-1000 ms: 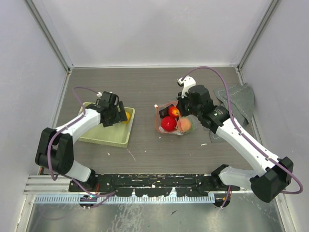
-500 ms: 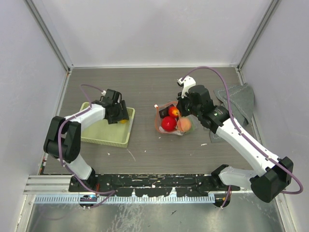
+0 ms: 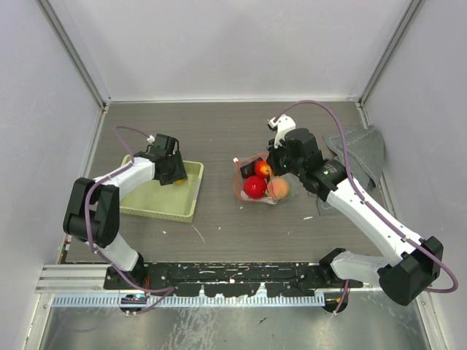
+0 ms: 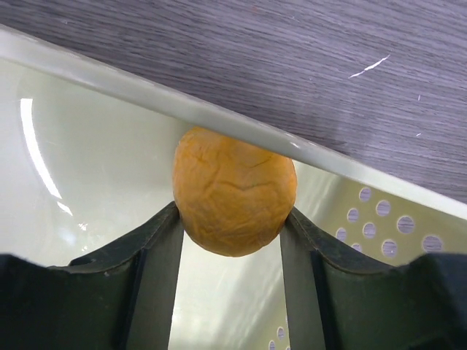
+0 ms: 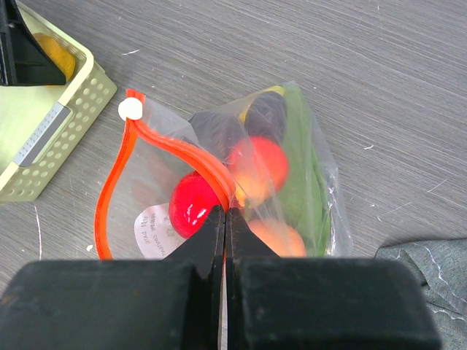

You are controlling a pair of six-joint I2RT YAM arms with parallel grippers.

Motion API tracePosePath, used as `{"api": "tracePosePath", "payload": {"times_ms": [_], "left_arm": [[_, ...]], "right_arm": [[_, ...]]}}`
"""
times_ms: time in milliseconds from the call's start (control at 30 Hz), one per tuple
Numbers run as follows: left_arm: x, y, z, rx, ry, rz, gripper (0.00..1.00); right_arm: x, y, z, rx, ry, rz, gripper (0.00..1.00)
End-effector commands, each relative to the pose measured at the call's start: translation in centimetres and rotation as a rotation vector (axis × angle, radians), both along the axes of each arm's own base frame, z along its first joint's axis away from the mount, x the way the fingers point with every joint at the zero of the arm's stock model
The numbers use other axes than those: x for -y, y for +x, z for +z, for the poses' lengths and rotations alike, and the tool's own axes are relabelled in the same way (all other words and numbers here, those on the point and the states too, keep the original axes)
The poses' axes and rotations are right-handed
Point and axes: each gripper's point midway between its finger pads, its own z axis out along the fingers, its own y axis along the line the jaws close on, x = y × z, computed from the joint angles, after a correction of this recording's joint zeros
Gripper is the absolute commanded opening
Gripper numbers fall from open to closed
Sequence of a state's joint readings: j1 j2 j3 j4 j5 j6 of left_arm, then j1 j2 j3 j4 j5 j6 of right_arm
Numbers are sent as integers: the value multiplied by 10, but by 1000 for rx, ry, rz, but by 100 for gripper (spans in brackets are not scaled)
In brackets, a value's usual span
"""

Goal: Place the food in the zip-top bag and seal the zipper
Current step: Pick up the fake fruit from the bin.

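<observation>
Loading step: my left end effector (image 4: 232,219) grips the orange toy fruit (image 4: 233,191) in the pale green basket (image 4: 109,80), seemingly firmly. My right end effector (image 5: 225,219) pinches the zipper (image 5: 175,149) of the zip-top bag (image 5: 306,189) mid-surface. Next: lift it clear and carry it to the bag's mouth.

the desk (image 3: 219,127) is dark grey-brown wood grain with a few pale scratches. plain pale walls close it on three sides: the back wall (image 3: 233,44), the left wall (image 3: 36,146) and the right wall (image 3: 430,109). thin metal posts (image 3: 73,51) stand in the far corners. a metal rail (image 3: 73,271) runs along the near edge. the light is soft and even.
</observation>
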State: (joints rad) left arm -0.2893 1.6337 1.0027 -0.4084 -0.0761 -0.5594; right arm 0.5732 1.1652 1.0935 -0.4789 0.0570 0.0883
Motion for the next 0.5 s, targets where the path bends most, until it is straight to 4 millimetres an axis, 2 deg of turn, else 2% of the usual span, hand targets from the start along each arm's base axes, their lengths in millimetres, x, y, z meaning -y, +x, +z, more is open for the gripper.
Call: {"api": "tracePosePath", "payload": {"times_ms": [0, 167, 233, 467], "left_arm": [[-4, 7, 23, 80, -9, 12, 39], [-3, -6, 40, 113, -37, 1, 38], [-2, -13, 53, 144, -59, -3, 37], [14, -38, 91, 232, -140, -68, 36]], "right_arm": [[-6, 5, 17, 55, 41, 12, 0], [-7, 4, 18, 54, 43, 15, 0], [-8, 5, 18, 55, 46, 17, 0], [-10, 3, 19, 52, 57, 27, 0]]}}
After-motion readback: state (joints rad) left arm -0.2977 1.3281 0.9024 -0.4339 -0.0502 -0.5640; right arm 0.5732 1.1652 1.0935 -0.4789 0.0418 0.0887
